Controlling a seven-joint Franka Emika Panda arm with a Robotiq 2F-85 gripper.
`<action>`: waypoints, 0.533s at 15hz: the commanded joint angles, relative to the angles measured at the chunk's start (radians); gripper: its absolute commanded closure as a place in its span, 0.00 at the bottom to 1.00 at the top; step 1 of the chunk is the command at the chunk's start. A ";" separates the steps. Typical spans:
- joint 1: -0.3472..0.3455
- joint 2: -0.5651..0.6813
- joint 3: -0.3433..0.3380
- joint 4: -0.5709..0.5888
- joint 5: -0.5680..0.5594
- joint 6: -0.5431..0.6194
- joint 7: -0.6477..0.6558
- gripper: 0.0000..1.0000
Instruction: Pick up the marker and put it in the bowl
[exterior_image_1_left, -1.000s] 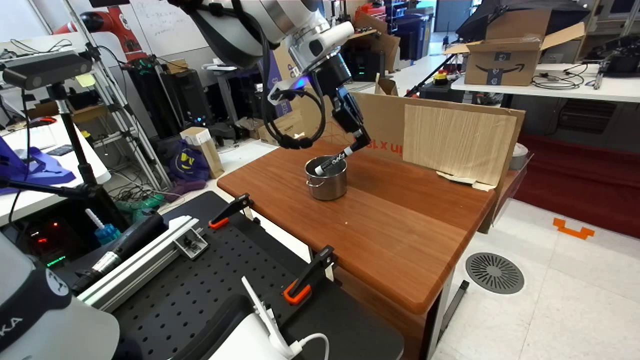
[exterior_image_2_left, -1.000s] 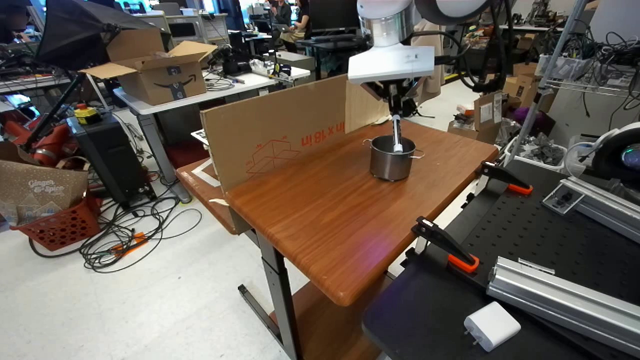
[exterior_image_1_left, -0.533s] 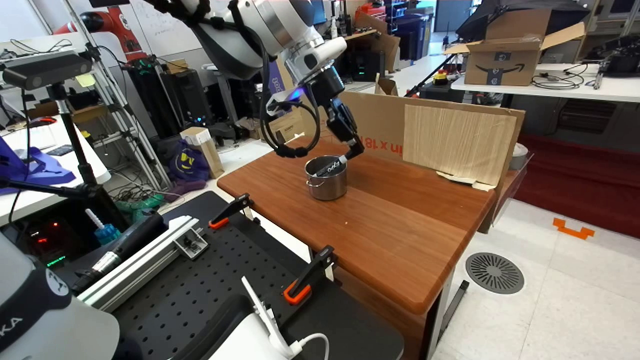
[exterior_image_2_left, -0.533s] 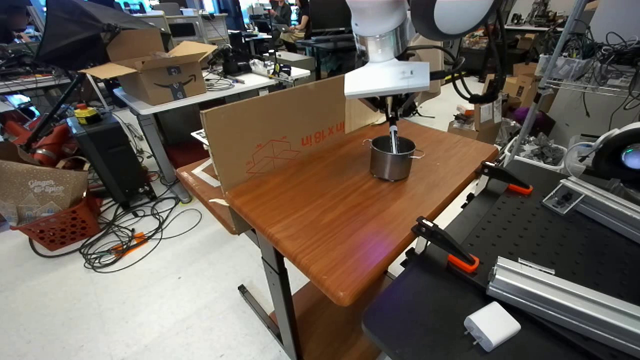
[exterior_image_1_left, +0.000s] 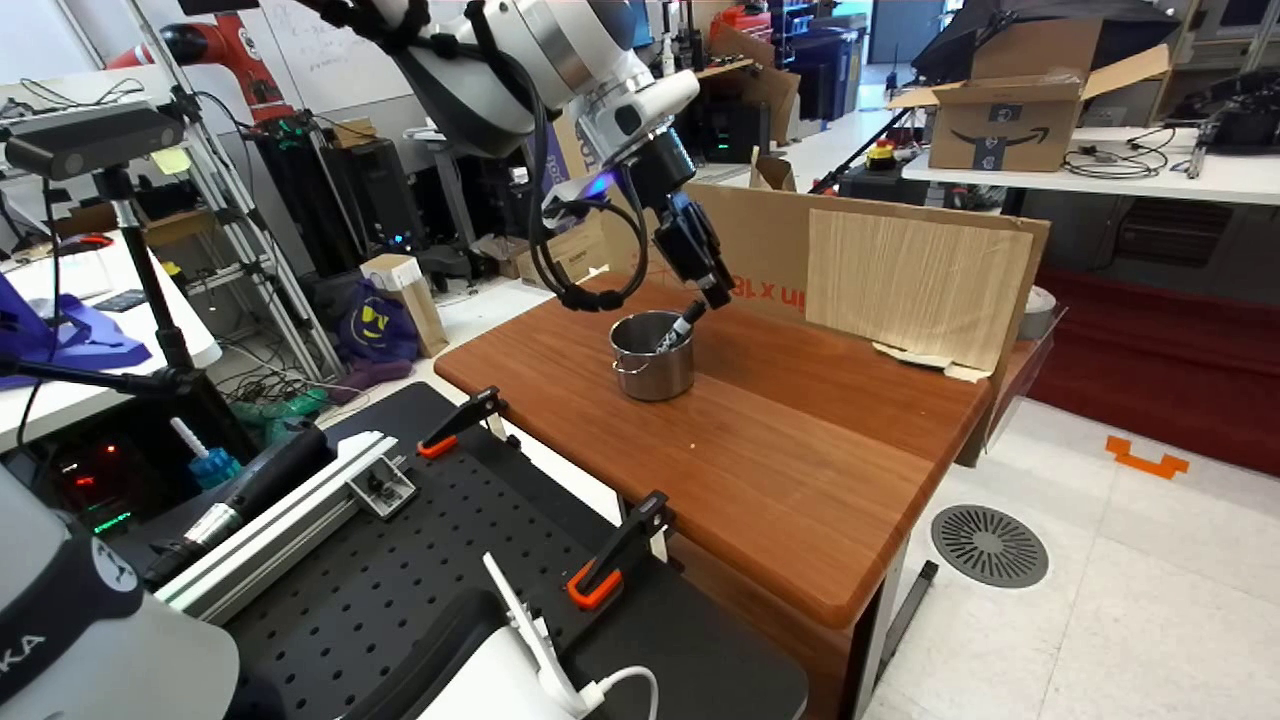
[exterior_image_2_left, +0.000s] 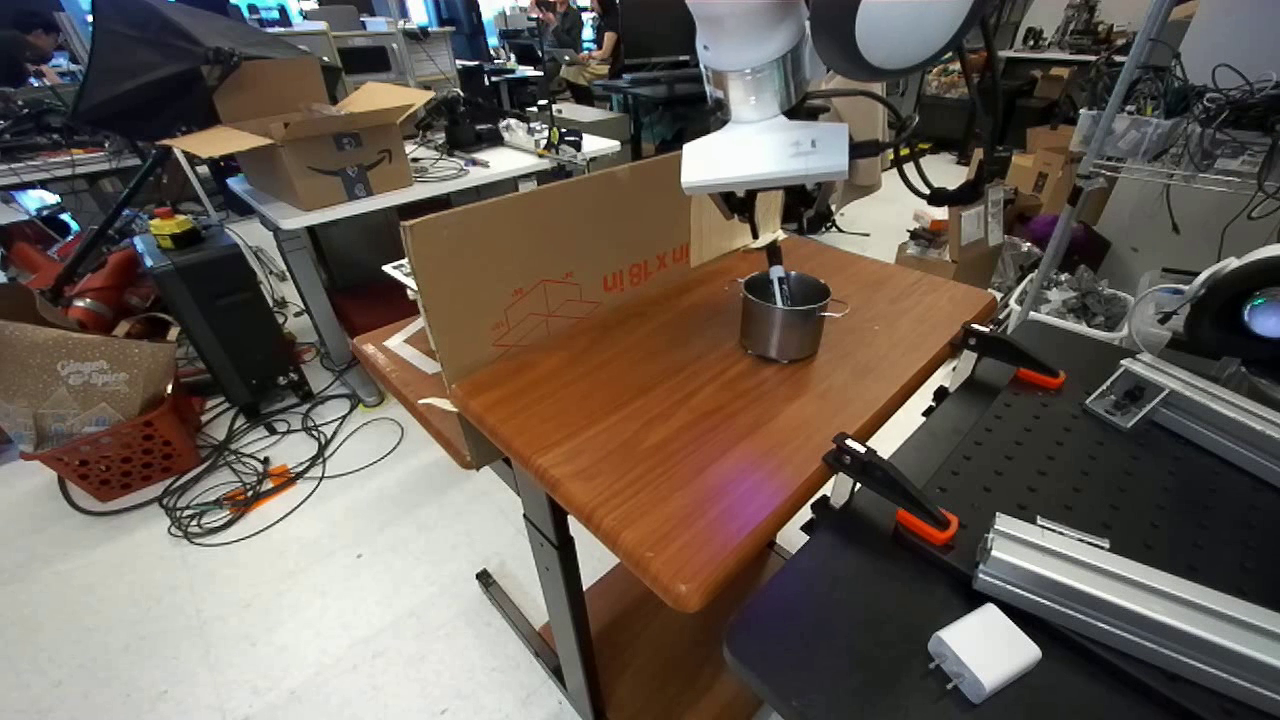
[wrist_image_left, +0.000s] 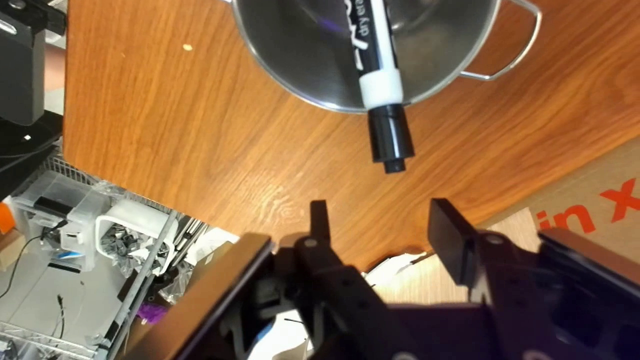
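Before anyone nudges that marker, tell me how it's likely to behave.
The marker would probably slide or pivot: it leans over the side of the bowl, black end sticking out. Its round barrel may roll. Being straight, it looks stiff.

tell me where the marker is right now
In the wrist view, the marker is in the upper half, just right of centre, leaning in the steel bowl, its black cap jutting out toward the open gripper.

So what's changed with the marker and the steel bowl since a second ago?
The marker moved down into the bowl, where it sits tilted, black end poking out. The claw let it go and is open, clear of it. The bowl stayed put.
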 joint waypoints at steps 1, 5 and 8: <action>-0.016 0.001 0.017 0.010 -0.018 0.004 0.017 0.16; -0.017 -0.028 0.032 -0.004 0.007 -0.011 -0.009 0.00; -0.017 -0.079 0.051 -0.034 0.017 -0.012 -0.029 0.00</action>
